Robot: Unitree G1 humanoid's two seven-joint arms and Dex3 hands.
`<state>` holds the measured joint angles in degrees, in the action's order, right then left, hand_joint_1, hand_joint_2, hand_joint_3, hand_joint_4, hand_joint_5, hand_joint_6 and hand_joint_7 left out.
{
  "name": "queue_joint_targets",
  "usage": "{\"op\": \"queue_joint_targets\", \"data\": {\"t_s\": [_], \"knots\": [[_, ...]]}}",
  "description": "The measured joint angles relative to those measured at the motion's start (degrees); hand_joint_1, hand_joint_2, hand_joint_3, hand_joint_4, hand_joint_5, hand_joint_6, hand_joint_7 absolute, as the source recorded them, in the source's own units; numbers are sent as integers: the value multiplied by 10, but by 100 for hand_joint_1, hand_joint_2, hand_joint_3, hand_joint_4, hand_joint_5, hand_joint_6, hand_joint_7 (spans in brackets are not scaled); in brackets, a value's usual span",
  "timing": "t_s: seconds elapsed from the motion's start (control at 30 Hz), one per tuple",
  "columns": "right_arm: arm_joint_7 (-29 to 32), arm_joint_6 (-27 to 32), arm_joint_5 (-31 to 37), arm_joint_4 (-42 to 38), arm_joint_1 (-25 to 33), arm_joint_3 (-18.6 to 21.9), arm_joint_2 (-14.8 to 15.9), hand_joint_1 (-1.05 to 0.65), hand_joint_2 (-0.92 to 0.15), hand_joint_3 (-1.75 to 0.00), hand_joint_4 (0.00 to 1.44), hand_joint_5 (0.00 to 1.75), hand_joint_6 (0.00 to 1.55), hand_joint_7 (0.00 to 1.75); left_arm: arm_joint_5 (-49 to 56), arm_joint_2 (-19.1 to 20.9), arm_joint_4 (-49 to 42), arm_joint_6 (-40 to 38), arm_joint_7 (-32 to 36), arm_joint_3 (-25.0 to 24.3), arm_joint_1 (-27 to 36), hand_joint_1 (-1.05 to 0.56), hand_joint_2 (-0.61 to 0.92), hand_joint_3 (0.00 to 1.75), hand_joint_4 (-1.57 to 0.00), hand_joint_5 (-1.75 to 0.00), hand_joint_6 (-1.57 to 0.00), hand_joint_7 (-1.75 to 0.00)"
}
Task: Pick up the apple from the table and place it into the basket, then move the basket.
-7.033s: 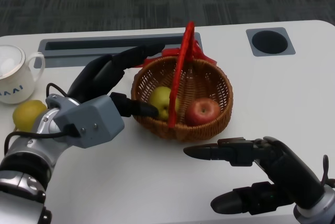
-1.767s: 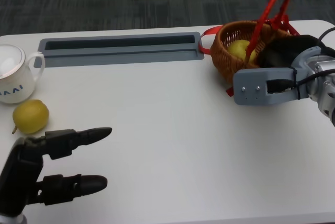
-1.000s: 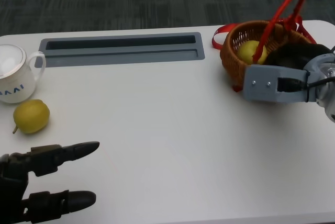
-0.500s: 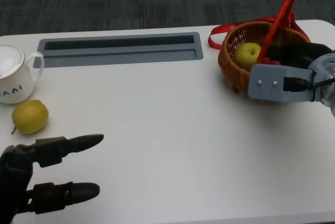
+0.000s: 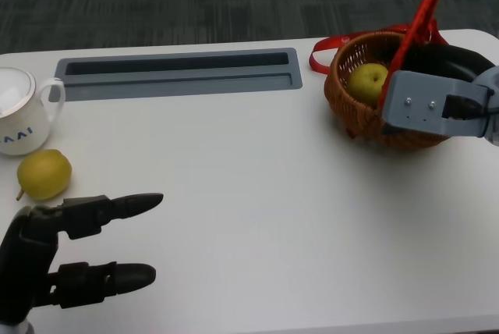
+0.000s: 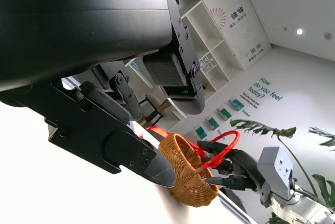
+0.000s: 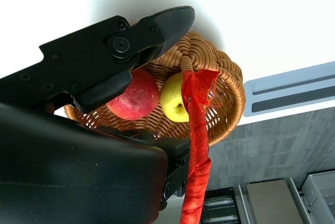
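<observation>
The wicker basket [image 5: 351,108] with its red handle [image 5: 417,18] stands at the table's far right. A yellow-green apple [image 5: 367,82] shows inside it. The right wrist view shows a red apple [image 7: 135,96] beside the green one [image 7: 175,97] in the basket [image 7: 230,103]. My right hand [image 5: 448,65] is open at the basket's side, with one finger lying over the rim. The left wrist view shows the basket [image 6: 188,179] with that hand [image 6: 235,169] open beside the handle. My left hand [image 5: 70,260] hovers at the near left corner, fingers apart and holding nothing.
A white mug [image 5: 19,119] stands at the left edge, with a yellow fruit [image 5: 44,174] just in front of it. A grey recessed slot [image 5: 179,72] runs along the back of the table. The basket is close to the table's right edge.
The basket has gone from the table's middle to the far right in my right hand, staying in place in the last half second. My left hand has withdrawn to the near left corner.
</observation>
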<state>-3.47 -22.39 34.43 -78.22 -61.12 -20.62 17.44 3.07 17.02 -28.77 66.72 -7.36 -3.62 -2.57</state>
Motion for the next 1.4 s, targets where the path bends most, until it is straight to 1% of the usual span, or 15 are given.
{"op": "queue_joint_targets", "data": {"t_s": [0.13, 0.3, 0.4, 0.53, 0.7, 0.77, 0.9, 1.0, 1.1, 1.2, 1.27, 1.33, 1.4], "knots": [[-12, -6, -9, 2, 0, 7, 10, -100, -80, 0, 19, 0, 19, 1, 0, 0, -1, 0, 0, 0, -1, -56, 71, 0, -107, -2, -96, -1], [-22, -13, -20, 2, 0, 19, 30, -96, -80, 0, 28, 3, 25, 2, -1, 0, -1, 1, 0, 1, -2, -56, 71, 0, -109, -2, -97, -1], [-31, -17, -23, 2, 0, 22, 40, -96, -78, 0, 31, 3, 27, 2, -2, 0, -1, 2, 0, 1, -4, -56, 71, 0, -110, -3, -98, -2], [-41, -24, -26, 2, 3, 24, 48, -97, -79, -1, 31, 2, 28, 1, -3, 0, -2, 3, -1, 3, -7, -56, 70, 0, -111, -3, -99, -2], [-44, -32, -28, 4, 11, 24, 63, -94, -77, 0, 30, 0, 28, 0, -7, 0, -2, 5, -5, 8, -8, -55, 70, 0, -111, -2, -100, -2], [-48, -52, -33, 10, 17, 28, 74, -94, -77, 0, 28, 0, 27, 0, -7, 0, -2, 6, -5, 8, -8, -56, 70, 0, -110, -2, -99, -1], [-52, -117, -50, 28, 44, 44, 104, -94, -79, -1, 27, 0, 25, 0, -6, 0, 0, 5, -5, 7, -8, -57, 70, 0, -107, 0, -97, 0], [-55, -163, -65, 43, 75, 54, 123, -90, -80, -1, 28, 1, 24, 0, -6, 1, 0, 4, -6, 7, -8, -57, 70, 0, -105, 0, -96, 0], [-65, -211, -90, 67, 113, 70, 138, -91, -81, -1, 29, 1, 24, 0, -7, 1, 1, 3, -6, 7, -8, -57, 70, 0, -104, 0, -96, 0], [-83, -248, -123, 97, 150, 89, 147, -90, -80, 0, 29, 1, 25, 0, -8, 1, 1, 4, -8, 8, -9, -56, 69, 0, -104, 0, -96, 0], [-98, -271, -149, 126, 179, 103, 151, -84, -78, 0, 29, 1, 26, 1, -10, 2, 0, 4, -10, 8, -10, -56, 69, 0, -104, 0, -96, 0], [-113, -305, -183, 167, 217, 119, 155, -77, -76, 0, 31, 2, 27, 1, -12, 2, -1, 6, -10, 8, -12, -56, 69, 0, -103, 0, -96, 0], [-127, -338, -213, 204, 251, 131, 155, -76, -76, 0, 33, 2, 29, 1, -13, 2, -2, 7, -11, 8, -13, -56, 69, 0, -103, 0, -96, 0]]}}
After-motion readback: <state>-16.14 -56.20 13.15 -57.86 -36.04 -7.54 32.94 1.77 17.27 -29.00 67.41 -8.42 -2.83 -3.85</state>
